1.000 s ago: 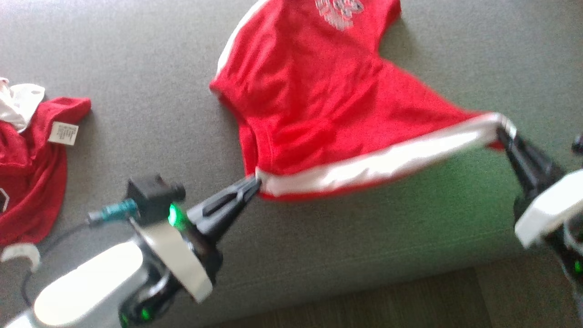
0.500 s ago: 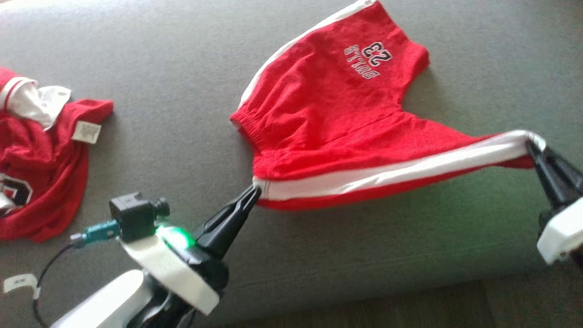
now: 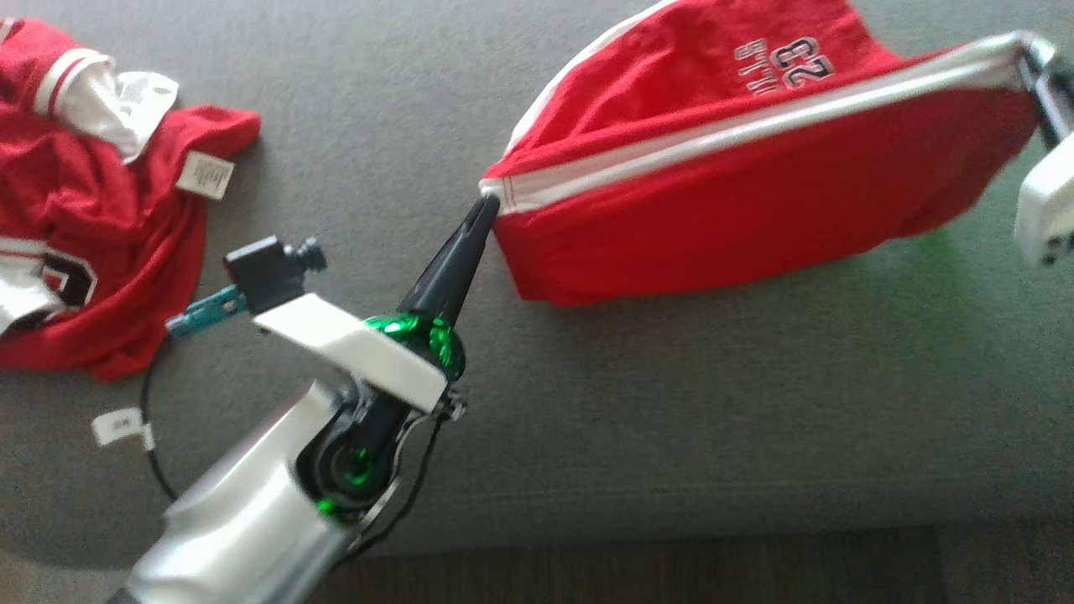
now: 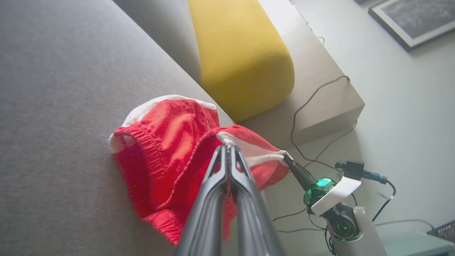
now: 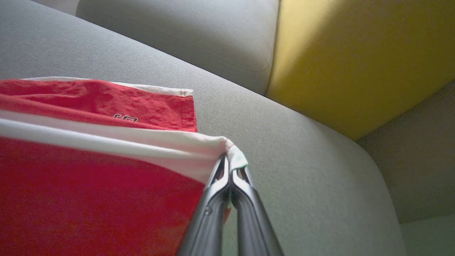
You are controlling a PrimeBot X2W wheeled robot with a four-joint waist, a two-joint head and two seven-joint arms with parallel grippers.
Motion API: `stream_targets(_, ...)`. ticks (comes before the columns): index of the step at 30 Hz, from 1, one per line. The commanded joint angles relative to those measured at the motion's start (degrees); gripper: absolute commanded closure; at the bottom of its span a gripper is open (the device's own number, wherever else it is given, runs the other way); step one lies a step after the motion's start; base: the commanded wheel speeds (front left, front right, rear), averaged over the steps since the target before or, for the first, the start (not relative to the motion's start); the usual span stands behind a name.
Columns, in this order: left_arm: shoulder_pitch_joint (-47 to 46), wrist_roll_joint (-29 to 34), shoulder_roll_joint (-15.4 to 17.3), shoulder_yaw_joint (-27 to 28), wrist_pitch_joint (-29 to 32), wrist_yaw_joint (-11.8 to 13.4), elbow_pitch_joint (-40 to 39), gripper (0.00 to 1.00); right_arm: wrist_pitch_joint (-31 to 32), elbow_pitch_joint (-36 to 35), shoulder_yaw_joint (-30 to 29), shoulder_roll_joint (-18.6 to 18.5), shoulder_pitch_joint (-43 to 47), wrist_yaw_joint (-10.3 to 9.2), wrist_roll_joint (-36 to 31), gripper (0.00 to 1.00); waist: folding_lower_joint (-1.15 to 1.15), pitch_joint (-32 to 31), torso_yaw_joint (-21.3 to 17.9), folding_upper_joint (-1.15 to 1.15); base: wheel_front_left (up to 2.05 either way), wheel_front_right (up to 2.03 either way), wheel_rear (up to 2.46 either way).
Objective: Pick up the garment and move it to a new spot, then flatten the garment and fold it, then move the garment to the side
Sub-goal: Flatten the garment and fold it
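Note:
The garment is a pair of red shorts (image 3: 755,184) with a white side stripe and a "23" print, on the grey sofa seat (image 3: 671,403). My left gripper (image 3: 487,201) is shut on the waistband end of the striped edge. At the upper right, my right gripper (image 3: 1030,52) is shut on the leg-hem end. The stripe is stretched taut between them, lifted above the far half of the shorts. The left wrist view has its fingertips (image 4: 221,151) pinching the white stripe (image 4: 160,156). In the right wrist view the white corner (image 5: 233,151) sits in shut jaws.
A second red and white garment (image 3: 92,235) lies crumpled at the far left, with a white care tag (image 3: 117,426) on it. A yellow cushion (image 4: 241,53) stands against the sofa back. The seat's front edge (image 3: 671,537) drops to a dark floor.
Both grippers have carried the striped edge up and away from the sofa's front edge, over the far half of the shorts. The head camera has also shifted.

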Motion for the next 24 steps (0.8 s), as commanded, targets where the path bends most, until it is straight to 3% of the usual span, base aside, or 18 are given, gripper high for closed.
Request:
stream_targets(1,-2.49,-1.19,0.21,2.68,-0.28,-0.36,-0.69,1.0,0.14,-0.55,0.7,-1.55,-2.04,-0.02,-0.43,1.0,0.0,1.89,1.89,0.0,0.0,0.0,0.0)
stream_targets(10,-9.44,-7.31,-6.09,4.09,0.61,-0.36,6.05,1.0,-4.16,14.58,6.19,-3.55,-17.29,-0.02,-2.82,1.0,0.0,7.15,5.73,0.0,0.0,0.0,0.0)
stream_targets(17,-14.5,-7.6,-9.22,5.58,0.41,-0.36,9.58,1.0,-10.27,25.99,11.77,-3.35,-30.07,-0.02,-5.56,1.0,0.0,11.22,7.65,0.0,0.0,0.0,0.0)
stream_targets(24,-17.41,-7.3,-11.57,5.32,0.53,-0.36,15.32,1.0,-13.88,35.33,13.42,-1.7,-36.07,-0.02,-7.1,1.0,0.0,12.33,8.12,0.0,0.0,0.0,0.0)
